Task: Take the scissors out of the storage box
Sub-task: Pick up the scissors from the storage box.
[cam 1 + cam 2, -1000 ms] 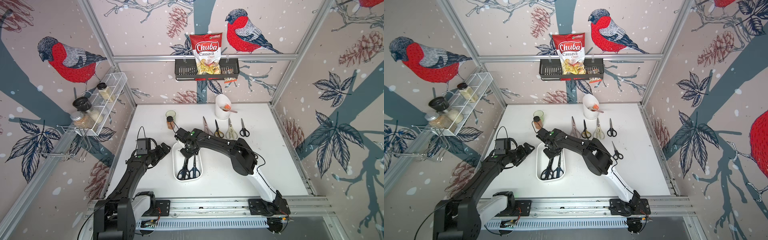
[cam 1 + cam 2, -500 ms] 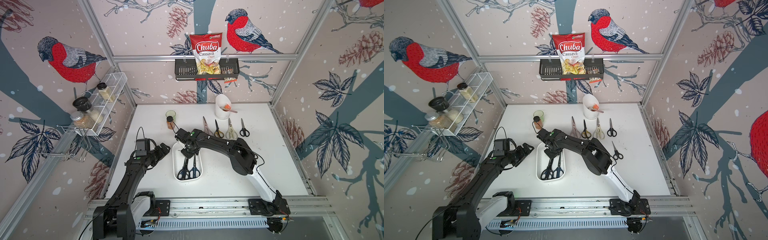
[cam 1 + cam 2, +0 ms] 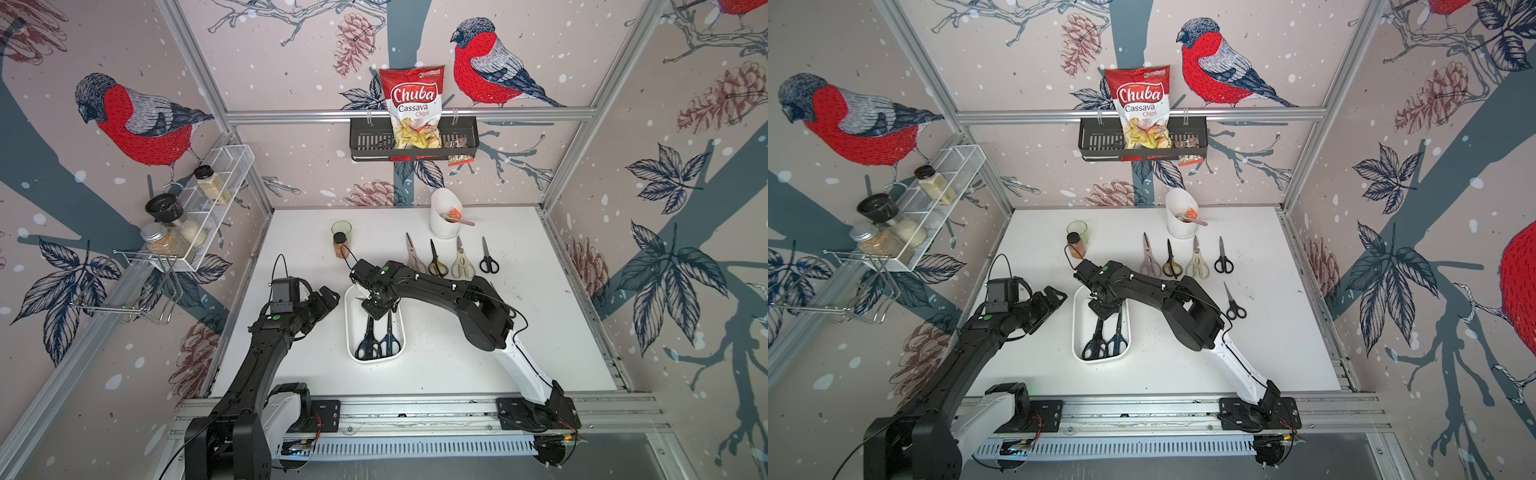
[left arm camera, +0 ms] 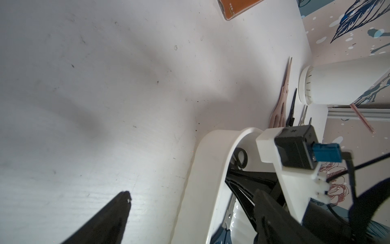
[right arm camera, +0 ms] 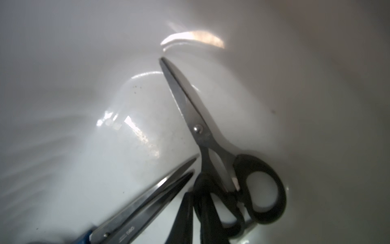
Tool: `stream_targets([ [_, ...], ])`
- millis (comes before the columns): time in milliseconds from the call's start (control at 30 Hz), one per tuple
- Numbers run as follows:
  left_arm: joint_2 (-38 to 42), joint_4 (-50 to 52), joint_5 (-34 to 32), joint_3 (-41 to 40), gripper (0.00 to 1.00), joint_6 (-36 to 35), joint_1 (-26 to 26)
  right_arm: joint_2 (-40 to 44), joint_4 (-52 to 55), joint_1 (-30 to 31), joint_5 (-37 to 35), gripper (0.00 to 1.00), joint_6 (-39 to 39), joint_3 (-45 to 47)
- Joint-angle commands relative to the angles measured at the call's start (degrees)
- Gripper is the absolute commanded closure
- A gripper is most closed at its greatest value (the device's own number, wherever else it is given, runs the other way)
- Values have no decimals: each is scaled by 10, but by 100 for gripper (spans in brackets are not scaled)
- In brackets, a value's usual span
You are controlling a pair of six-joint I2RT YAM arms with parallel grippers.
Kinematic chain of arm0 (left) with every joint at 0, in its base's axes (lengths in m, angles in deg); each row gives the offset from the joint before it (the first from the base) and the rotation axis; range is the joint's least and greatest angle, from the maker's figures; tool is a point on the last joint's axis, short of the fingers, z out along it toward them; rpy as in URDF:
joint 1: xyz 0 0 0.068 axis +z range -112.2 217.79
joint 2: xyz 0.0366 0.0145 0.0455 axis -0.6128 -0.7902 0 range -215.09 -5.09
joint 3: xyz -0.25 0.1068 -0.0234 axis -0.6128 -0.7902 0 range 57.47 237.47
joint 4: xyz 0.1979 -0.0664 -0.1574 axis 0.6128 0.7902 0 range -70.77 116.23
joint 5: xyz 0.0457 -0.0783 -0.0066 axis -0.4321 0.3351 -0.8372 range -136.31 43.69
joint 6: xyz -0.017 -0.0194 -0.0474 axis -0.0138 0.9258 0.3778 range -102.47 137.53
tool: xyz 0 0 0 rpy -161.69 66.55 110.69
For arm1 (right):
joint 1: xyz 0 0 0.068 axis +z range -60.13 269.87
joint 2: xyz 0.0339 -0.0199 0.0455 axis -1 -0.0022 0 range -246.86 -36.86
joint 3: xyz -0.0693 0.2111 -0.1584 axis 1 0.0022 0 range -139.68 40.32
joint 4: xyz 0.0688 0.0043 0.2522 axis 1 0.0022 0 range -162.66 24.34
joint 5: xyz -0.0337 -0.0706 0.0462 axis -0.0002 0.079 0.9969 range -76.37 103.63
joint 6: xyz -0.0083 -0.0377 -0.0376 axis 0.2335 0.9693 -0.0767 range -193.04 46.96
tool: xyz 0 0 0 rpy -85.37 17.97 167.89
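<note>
On the white bench (image 3: 457,365), the storage box (image 3: 348,328) holds scissors (image 3: 390,344). The right end effector (image 3: 376,308) is clamped on a black pair (image 5: 202,135) inside. Best lift straight up, clearing the neighbours. The left end effector (image 3: 326,299) gapes idle.

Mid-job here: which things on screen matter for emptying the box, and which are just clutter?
Job: storage box; dark blue scissors and black scissors inside it; right gripper down in it too; laid-out scissors on the table.
Lying about: white holder; green cup; spice jar; chips bag; black basket; wire rack of jars.
</note>
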Motion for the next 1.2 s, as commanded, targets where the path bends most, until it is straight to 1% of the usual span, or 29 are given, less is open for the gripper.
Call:
stream_targets([
  [0, 3, 7, -2, 4, 5, 1, 1, -1, 17, 0, 1, 94, 1, 4],
  [100, 3, 7, -2, 5, 5, 2, 1, 6, 16, 0, 4, 99, -5, 5],
  [167, 3, 7, -2, 5, 5, 2, 1, 13, 14, -1, 6, 100, -12, 6],
  [367, 5, 7, -3, 5, 5, 1, 1, 50, -8, -7, 41, 100, -49, 28],
  [633, 5, 3, -3, 1, 5, 2, 1, 98, -74, -10, 113, 100, -96, 80],
  [800, 5, 0, -3, 0, 5, -1, 1, 134, -120, -12, 139, 100, -127, 107],
  [1000, -1, -3, -10, 6, 5, -18, 1, 213, -163, -37, 109, 100, -198, 160],
  [1167, -19, -13, -4, 14, 5, -29, 1, 296, -141, -89, 55, 100, -300, 248],
])
